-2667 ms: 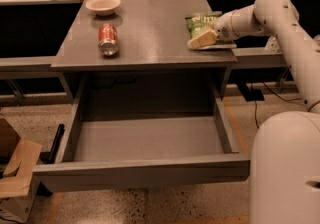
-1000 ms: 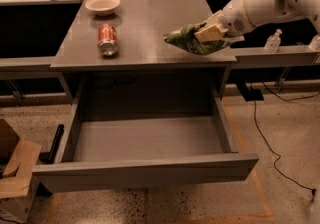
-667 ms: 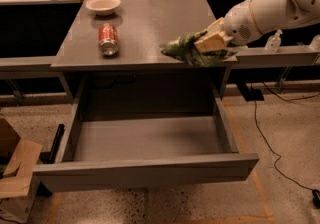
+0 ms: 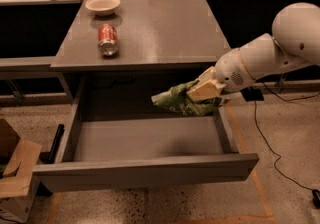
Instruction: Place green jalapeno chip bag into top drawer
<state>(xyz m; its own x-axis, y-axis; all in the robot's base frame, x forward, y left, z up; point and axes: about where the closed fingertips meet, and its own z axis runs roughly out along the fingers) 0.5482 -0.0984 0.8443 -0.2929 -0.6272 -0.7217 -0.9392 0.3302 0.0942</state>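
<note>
Grey and bare over most of its top, the table point(image 4: 165, 28) fills the upper half of the view, with dark openings to either side and pale wooden benches along the back. On its far left corner sits a shallow white bowl point(image 4: 102, 4). Just in front of the bowl a red can point(image 4: 107, 39) lies on its side, its silver end toward the camera. There is pale marking on the red, but no word or brand can be read.

Below the table's front edge the drawer point(image 4: 145, 168) is pulled well out, with its plain front panel nearest the camera and its grey floor showing.

From the right the white arm point(image 4: 265, 58) reaches down and leftward. Its gripper point(image 4: 205, 90), with tan fingers, sits over the drawer's rear right corner, just under the table's edge. The jaws are closed on the right end of the bag point(image 4: 177, 102). The bag is crumpled and green, and it sticks out to the left above the drawer's floor, clear of it as far as I can tell. Lighter patches show on the bag, though none resolves into legible lettering.

The floor point(image 4: 295, 138) is speckled, with an orange tape point(image 4: 250, 163) line running beside the drawer and a black cable point(image 4: 262, 133) trailing to the right. A cardboard box point(image 4: 15, 168) stands at the lower left, beside the drawer's front corner.
</note>
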